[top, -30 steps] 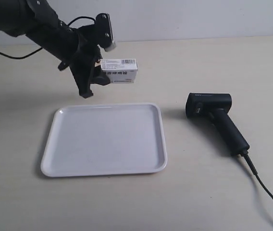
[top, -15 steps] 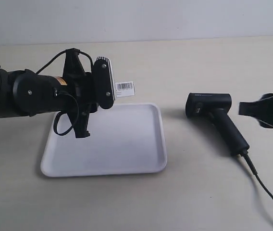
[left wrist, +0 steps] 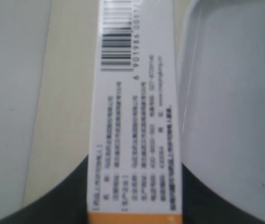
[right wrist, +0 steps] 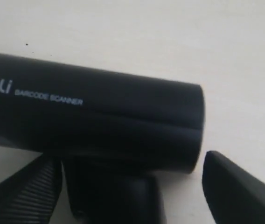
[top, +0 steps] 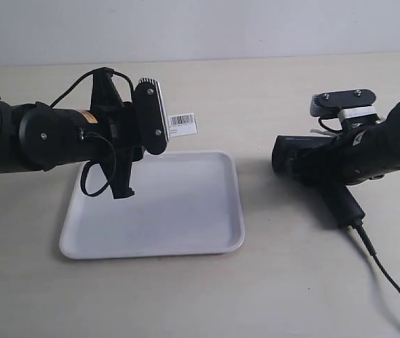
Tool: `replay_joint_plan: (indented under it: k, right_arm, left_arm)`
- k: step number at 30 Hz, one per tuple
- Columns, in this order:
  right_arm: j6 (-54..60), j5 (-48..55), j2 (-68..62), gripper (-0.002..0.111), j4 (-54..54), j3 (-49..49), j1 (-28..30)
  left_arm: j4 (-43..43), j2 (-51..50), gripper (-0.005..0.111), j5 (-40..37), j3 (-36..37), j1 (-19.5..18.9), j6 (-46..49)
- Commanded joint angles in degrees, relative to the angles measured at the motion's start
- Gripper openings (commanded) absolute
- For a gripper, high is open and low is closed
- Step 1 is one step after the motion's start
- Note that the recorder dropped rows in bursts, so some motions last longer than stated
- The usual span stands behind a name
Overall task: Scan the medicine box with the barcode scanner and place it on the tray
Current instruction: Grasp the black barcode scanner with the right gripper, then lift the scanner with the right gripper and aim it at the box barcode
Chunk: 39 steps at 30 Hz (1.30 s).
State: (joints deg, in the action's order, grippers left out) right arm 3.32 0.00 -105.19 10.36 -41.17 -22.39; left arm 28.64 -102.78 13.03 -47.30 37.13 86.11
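My left gripper [top: 154, 134] is shut on the medicine box [top: 182, 124] and holds it in the air over the far edge of the white tray [top: 154, 211], barcode end pointing away from the arm. The left wrist view shows the box [left wrist: 135, 107] close up, with its barcode, printed text and orange band, between the dark fingers [left wrist: 62, 200], and the tray [left wrist: 235, 116] beside it. The black barcode scanner [top: 305, 151] lies on the table. My right gripper [right wrist: 128, 191] stands open over it, its fingers [right wrist: 237, 191] either side of the handle below the scanner head [right wrist: 90, 116].
The scanner's black cable [top: 390, 282] trails from the handle toward the table's front right corner. A pale wall [top: 256, 28] runs along the back of the beige table [top: 291, 296].
My left arm turned, carrying the box toward the tray's far edge. The right arm came in from the right and settled over the scanner.
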Motion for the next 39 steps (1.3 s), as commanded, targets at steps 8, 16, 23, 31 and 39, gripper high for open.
replay_joint_plan:
  k: [8, 16, 23, 31, 39]
  right_arm:
    - [5.3, -1.1, -0.5, 0.014, -0.5, -1.1, -0.1]
    - [7.6, 8.9, 11.3, 0.000, -3.6, -1.0, -0.1]
    - [7.4, 9.5, 14.0, 0.000, -9.2, -1.0, -0.1]
    - [1.4, 8.4, 11.8, 0.000, -9.0, -1.0, -0.1]
    - [-0.5, 1.0, 3.5, 0.000, -9.0, -1.0, -0.2]
  left_arm:
    - [-2.1, 0.8, 0.000, -0.4, 0.2, 0.2, -0.9]
    - [-4.0, 0.9, 0.000, -3.5, 0.2, -2.0, -0.9]
    - [-5.0, 4.6, 0.000, -10.1, 0.2, -3.1, -1.4]
    - [-2.9, 4.4, 0.000, -12.4, 0.2, -3.3, -1.4]
    - [3.1, -0.8, 0.000, -14.6, 0.1, -2.4, -1.4]
